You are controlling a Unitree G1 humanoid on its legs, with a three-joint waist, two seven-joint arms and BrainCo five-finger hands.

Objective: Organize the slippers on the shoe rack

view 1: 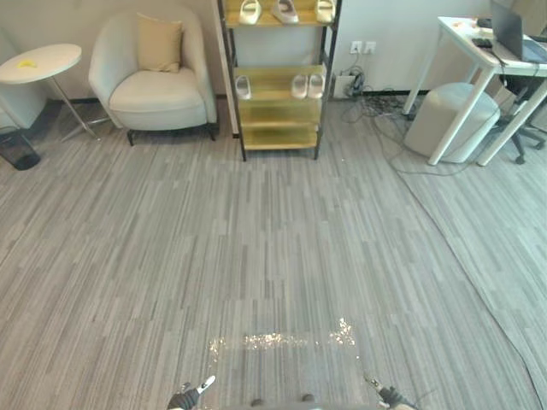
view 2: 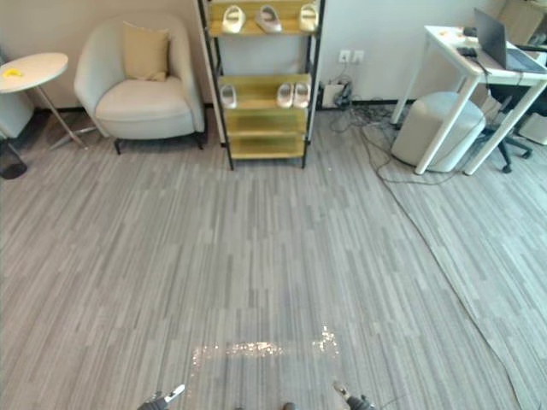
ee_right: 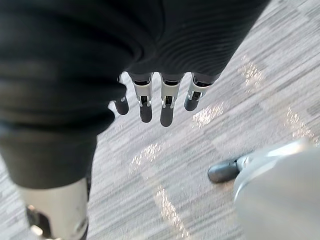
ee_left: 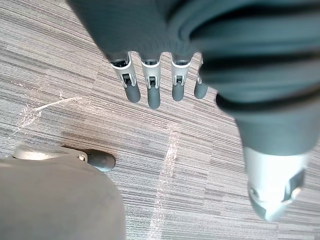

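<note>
Carpet [view 1: 256, 256] in grey stripes covers the floor, and the furniture stands along the top of the frame. At the upper left is a small round counter [view 1: 38, 61] with a dark bin [view 1: 17, 148] below it. Next comes a cream armchair [view 1: 154, 85] with a tan cushion [view 1: 160, 44]. Just right of the armchair, at the upper centre, stands the shoe rack [view 1: 278, 137]. Three pale slippers [view 1: 285, 10] lie on its top shelf. On the shelf below, a single slipper [view 1: 244, 86] sits at the left end, and a pair of slippers [view 1: 308, 85] lies side by side at the right end. Further right, a round grey pouf [view 1: 449, 120] stands under a white counter [view 1: 466, 43] carrying a laptop [view 1: 511, 30]. At the bottom edge, well apart from the rack, the left hand [ee_left: 153, 87] hangs over the carpet with straight, separated fingers [ee_left: 132, 85], empty. The right hand [ee_right: 167, 102] hangs the same way, its fingers [ee_right: 192, 95] straight and apart, grasping nothing.
</note>
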